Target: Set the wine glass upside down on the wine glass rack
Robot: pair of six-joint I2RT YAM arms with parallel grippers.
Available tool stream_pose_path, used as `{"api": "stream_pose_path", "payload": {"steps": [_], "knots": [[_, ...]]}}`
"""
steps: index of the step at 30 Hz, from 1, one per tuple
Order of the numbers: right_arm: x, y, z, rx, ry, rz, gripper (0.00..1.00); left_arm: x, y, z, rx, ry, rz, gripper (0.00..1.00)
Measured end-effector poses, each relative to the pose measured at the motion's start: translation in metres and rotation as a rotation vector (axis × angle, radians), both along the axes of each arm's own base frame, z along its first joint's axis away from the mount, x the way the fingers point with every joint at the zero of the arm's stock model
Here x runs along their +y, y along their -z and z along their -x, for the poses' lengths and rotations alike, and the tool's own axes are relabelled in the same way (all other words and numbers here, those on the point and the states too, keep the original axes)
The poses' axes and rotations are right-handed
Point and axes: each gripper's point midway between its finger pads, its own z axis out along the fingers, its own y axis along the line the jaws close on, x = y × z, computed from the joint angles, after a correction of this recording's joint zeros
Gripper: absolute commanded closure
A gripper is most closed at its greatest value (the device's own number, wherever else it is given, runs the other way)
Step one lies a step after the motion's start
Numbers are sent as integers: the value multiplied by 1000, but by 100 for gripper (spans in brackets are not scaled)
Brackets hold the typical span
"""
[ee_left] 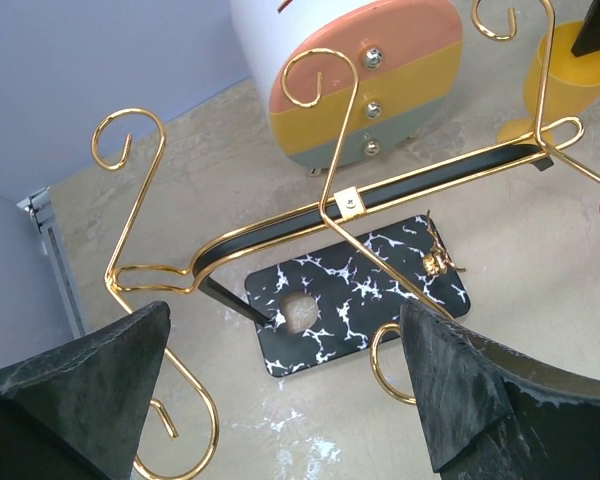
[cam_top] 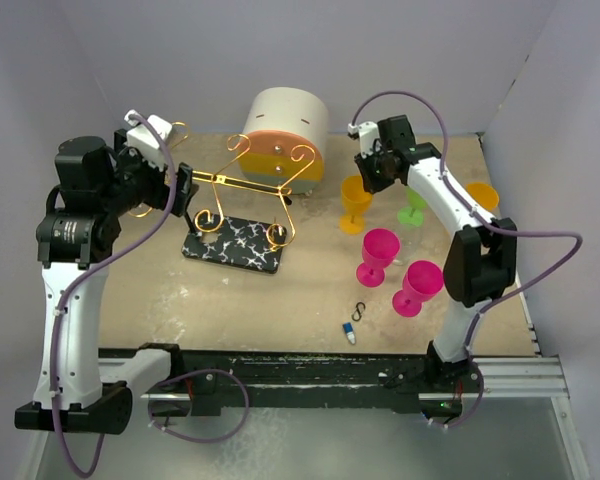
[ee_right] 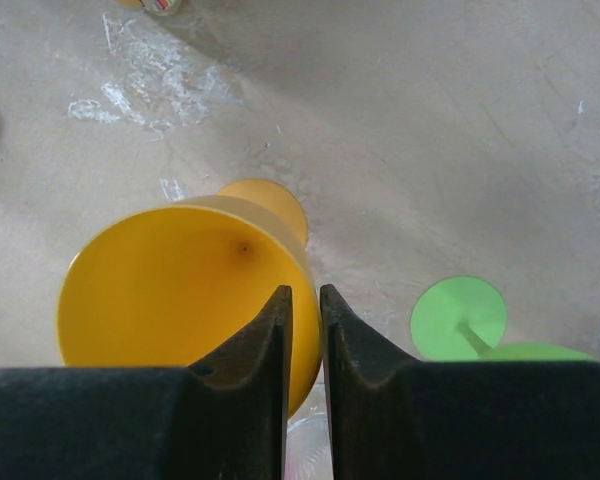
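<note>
Top external view: my right gripper point(cam_top: 372, 172) sits directly over an orange wine glass point(cam_top: 355, 203), which stands upright on the table point(cam_top: 280, 310), mouth up, to the right of the wine glass rack point(cam_top: 248, 180).

Right wrist view confirms it. My right fingers point(ee_right: 250, 350) are drawn nearly together, pinching the near rim of the orange glass point(ee_right: 170, 290). Its foot rests on the table surface.

Left wrist view: my left gripper point(ee_left: 285, 310) is released, fingers spread wide, with a gold wire arm of the rack point(ee_left: 345, 200) running between them. I cannot tell whether either pad touches the wire. The rack's black marbled base point(ee_left: 380, 290) lies flat on the table.

A round cream drawer box point(cam_top: 285, 125) stands behind the rack. Two pink glasses point(cam_top: 378, 255) stand upright nearer my bases.
</note>
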Motion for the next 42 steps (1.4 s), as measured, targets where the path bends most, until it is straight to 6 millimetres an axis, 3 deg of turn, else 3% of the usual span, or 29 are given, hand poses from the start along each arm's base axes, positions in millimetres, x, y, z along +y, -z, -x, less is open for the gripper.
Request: {"api": "stream_pose_path", "payload": {"steps": [5, 7, 12, 16, 19, 21, 25, 27, 30, 32, 42], "knots": [[2, 7, 0, 22, 0, -6, 100, 3, -2, -1, 9, -13, 50, 1], [3, 5, 0, 16, 0, -12, 100, 3, -3, -3, 9, -13, 62, 1], [1, -25, -1, -55, 8, -31, 100, -3, -20, -6, -23, 1, 101, 1], [-9, -94, -8, -208, 31, -72, 100, -12, -39, -7, -68, 31, 160, 1], [-33, -164, -10, -369, 80, -111, 100, -20, -49, -12, -78, 56, 220, 1], [-54, -216, -5, -495, 126, -134, 100, -27, -53, -17, -73, 82, 260, 1], [-73, -292, 17, -679, 173, -178, 100, -44, -56, -31, -57, 131, 328, 1], [-66, -326, 32, -757, 151, -235, 100, -55, -60, -39, -48, 161, 361, 1], [-50, -357, 48, -818, 98, -331, 100, -73, -71, -53, -35, 208, 423, 1], [-38, -368, 56, -829, 54, -388, 100, -88, -74, -61, -18, 238, 461, 1], [27, -376, 80, -784, -177, -561, 100, -156, -68, -95, 96, 414, 615, 1]]}}
